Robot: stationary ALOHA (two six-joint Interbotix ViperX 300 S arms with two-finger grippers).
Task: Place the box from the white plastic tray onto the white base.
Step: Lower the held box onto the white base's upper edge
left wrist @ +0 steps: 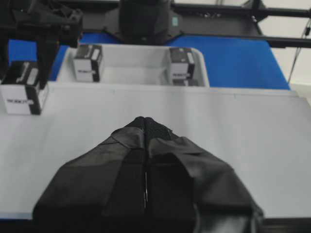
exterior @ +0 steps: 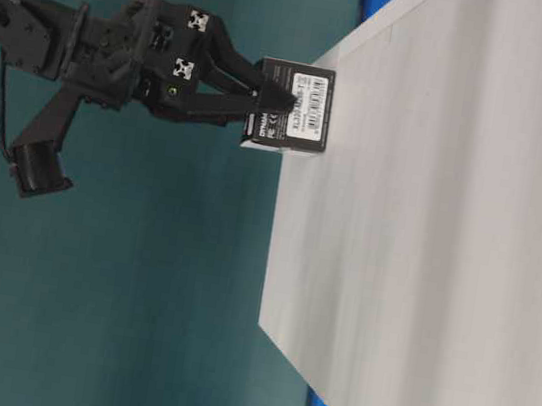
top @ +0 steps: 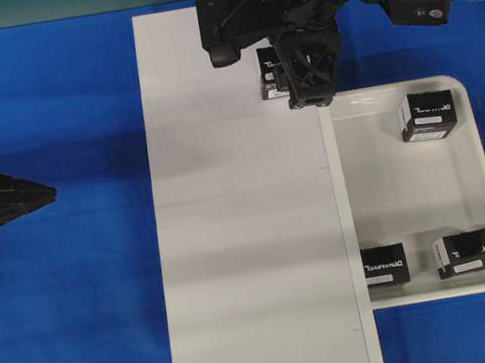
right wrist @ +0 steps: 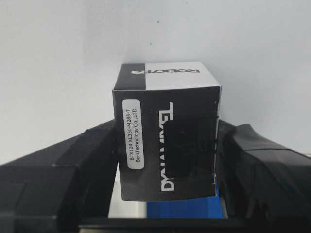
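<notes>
While the right gripper [top: 308,85] clamps a box [top: 271,73] over the board [top: 252,236] at its one o'clock corner, three boxes sit in the tray [top: 403,186]; the left gripper [left wrist: 146,121] is closed.

1. Right gripper [top: 299,85]: arm reaches in from the far right, wrist pitched downward, fingers clamped on either side of a box [top: 272,73].
2. Left gripper [left wrist: 146,121]: fingers pressed together, pointing level, empty.
</notes>
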